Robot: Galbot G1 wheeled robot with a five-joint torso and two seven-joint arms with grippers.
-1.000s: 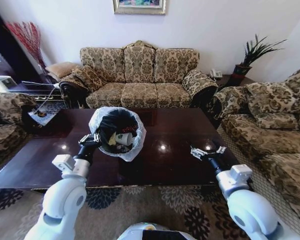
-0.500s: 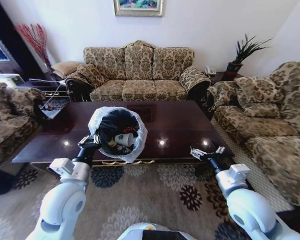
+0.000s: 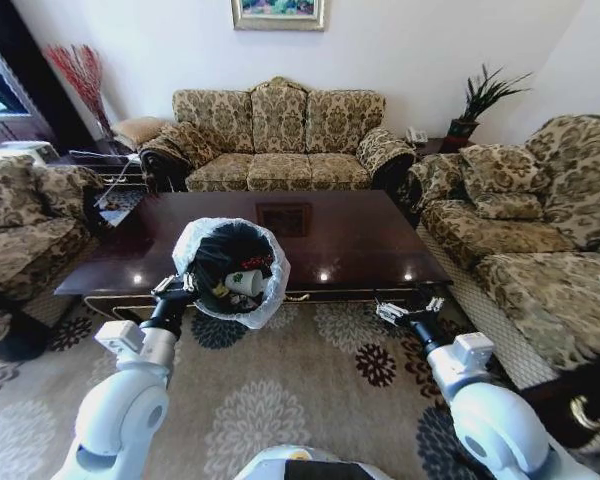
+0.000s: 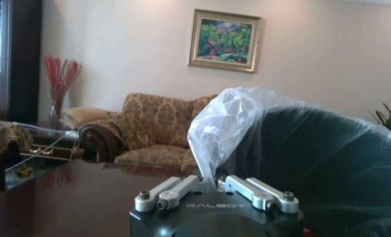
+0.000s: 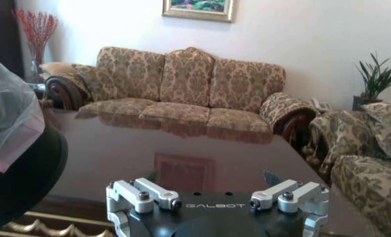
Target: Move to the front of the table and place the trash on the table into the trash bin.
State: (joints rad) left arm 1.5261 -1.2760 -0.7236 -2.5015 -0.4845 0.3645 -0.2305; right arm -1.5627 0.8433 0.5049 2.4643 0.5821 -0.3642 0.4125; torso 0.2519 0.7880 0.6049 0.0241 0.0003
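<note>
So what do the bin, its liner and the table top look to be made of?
The trash bin, held by the left gripper, looks like matte black plastic, though the material is uncertain. Its liner is thin, crinkled translucent white film. The table looks like glossy dark wood, mirroring lights and the sofa.

The glossy dark brown wooden tabletop (image 3: 350, 235) lies bare and open ahead, hemmed by patterned beige sofas behind (image 3: 280, 140), left (image 3: 25, 225) and right (image 3: 540, 230). The round black bin with white plastic liner (image 3: 230, 272), pinched by the left tool (image 3: 173, 290), blocks the left approach; the splayed right tool (image 3: 408, 310) hangs over open floral carpet (image 3: 310, 385)
</note>
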